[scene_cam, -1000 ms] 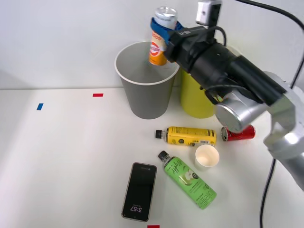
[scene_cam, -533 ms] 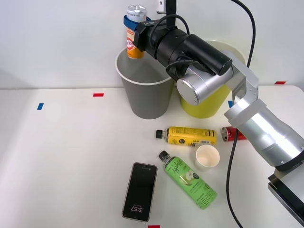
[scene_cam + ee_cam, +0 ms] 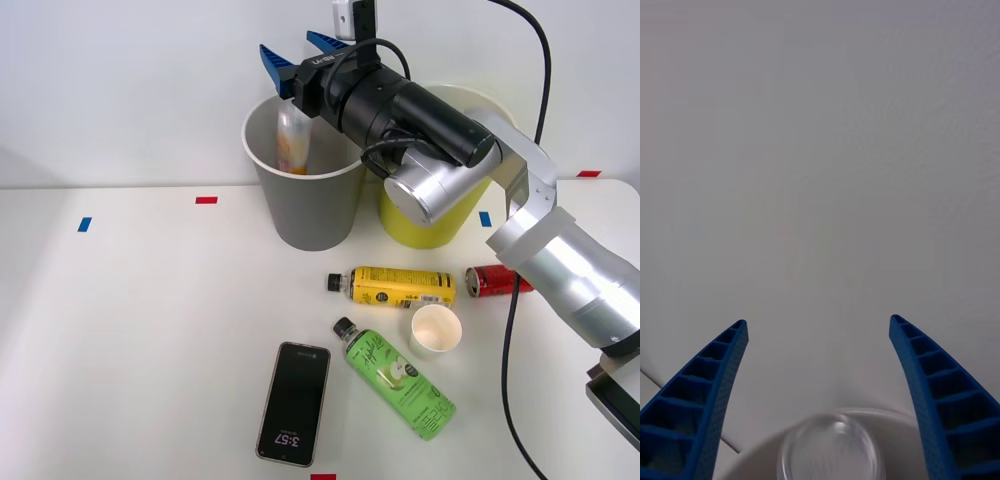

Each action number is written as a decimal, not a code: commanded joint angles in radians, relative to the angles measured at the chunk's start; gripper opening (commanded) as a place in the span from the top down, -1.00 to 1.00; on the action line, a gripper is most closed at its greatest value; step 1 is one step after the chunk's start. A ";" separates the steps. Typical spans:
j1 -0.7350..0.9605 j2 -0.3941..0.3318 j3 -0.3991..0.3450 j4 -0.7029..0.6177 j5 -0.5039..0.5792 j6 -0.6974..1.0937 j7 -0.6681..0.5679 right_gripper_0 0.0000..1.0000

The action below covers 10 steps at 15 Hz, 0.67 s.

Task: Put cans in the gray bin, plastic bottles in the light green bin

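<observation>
On the white worktop [image 3: 130, 330] nothing has moved. At 12 o'clock, the slim orange-and-white metal can [image 3: 292, 140], held above the rim half a second ago, now drops inside the tall gray bin [image 3: 305, 205]. Your right pincer [image 3: 300, 52] has opened wide and holds nothing. Toward 3 o'clock, the short red can [image 3: 500, 280] still waits, so one can is done.

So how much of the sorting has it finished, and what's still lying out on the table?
One done: the orange-and-white can is inside the gray bin, just below the open right pincer. Nothing is in hand. Left on the table: the red can, the yellow-label bottle and the green apple bottle. Both bottles belong in the light green bin.
</observation>
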 commanded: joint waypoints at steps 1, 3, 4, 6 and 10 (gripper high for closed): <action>0.013 -0.071 0.048 -0.019 -0.012 -0.077 -0.010 -1.00; 0.059 -0.128 0.049 -0.097 -0.015 -0.080 -0.013 -1.00; 0.108 -0.176 0.049 -0.163 -0.015 -0.094 -0.015 -1.00; 0.211 -0.248 0.037 -0.284 -0.018 -0.129 -0.019 -1.00; 0.491 -0.383 -0.100 -0.569 -0.036 -0.186 -0.041 -1.00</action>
